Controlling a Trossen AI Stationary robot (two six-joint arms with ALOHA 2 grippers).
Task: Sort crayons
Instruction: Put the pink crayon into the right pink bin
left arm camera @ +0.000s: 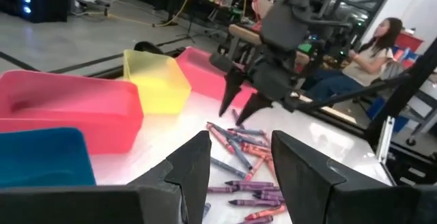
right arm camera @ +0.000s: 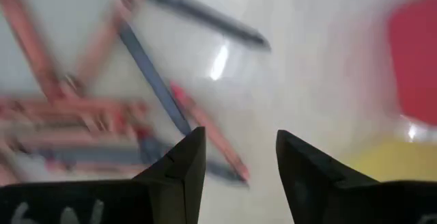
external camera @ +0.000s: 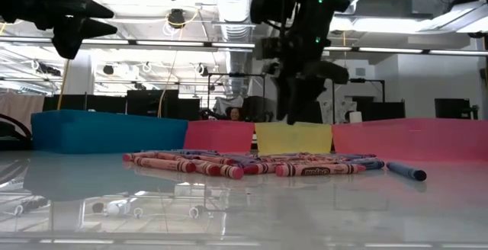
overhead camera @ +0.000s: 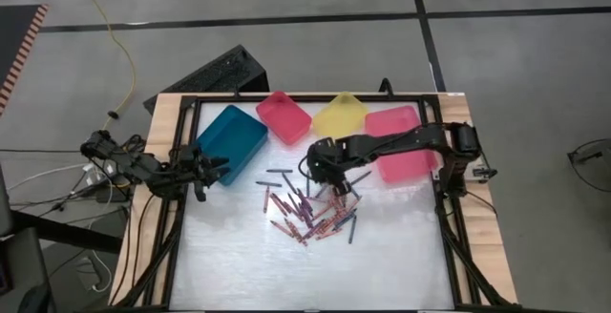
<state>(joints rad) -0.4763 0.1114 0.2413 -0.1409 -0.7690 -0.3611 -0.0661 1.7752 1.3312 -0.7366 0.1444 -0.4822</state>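
I see a pale, glossy table [overhead camera: 382,265] with a wood border, reflecting the ceiling lights. The crayons [overhead camera: 310,213] lie scattered mid-table, mostly red with some dark blue ones. My right gripper [overhead camera: 320,172] hangs above the far edge of the pile, fingers apart, nothing between them; crayons lie directly beneath it, not touching. My left gripper [overhead camera: 221,165] waits at the table's left side beside the teal bin [overhead camera: 231,139], fingers also spread and empty. Behind the pile stand a pink bin [overhead camera: 284,115], a yellow bin [overhead camera: 340,114] and a larger pink bin [overhead camera: 399,141]. Beyond, an open workshop; a person [left arm camera: 379,43] sits there.
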